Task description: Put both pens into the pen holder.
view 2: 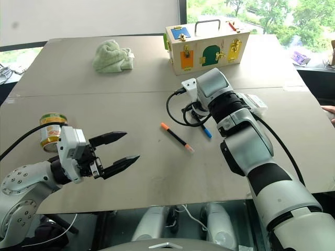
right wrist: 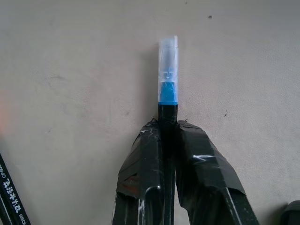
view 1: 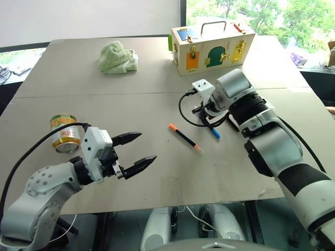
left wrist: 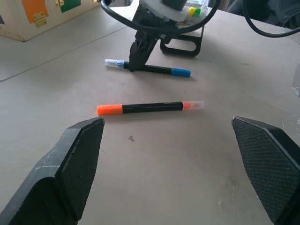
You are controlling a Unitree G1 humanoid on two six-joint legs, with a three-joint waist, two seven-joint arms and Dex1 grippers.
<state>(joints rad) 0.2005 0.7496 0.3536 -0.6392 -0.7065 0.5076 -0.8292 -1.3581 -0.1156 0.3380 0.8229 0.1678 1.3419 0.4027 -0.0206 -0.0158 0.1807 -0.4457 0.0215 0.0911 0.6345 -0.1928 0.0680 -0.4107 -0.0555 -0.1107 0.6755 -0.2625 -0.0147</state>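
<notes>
The blue-capped pen (left wrist: 154, 69) lies flat on the table, and my right gripper (right wrist: 168, 125) comes down on it from above and is shut on its black barrel near the clear blue tip (right wrist: 168, 70). The orange-capped pen (view 1: 185, 138) lies loose on the table just nearer to me, touching nothing. Behind the right gripper stands the pen holder (left wrist: 183, 44), a black loop-handled rack with yellow and green markers in it, partly hidden by the arm. My left gripper (view 1: 147, 146) hovers open above the table's front left, well short of the orange pen.
A wooden box (view 1: 212, 44) with coloured doors and latches stands at the back. A green cloth (view 1: 118, 57) lies at the back left. A tin can (view 1: 65, 133) stands beside my left arm. The table's front edge runs nearer to me than the left gripper.
</notes>
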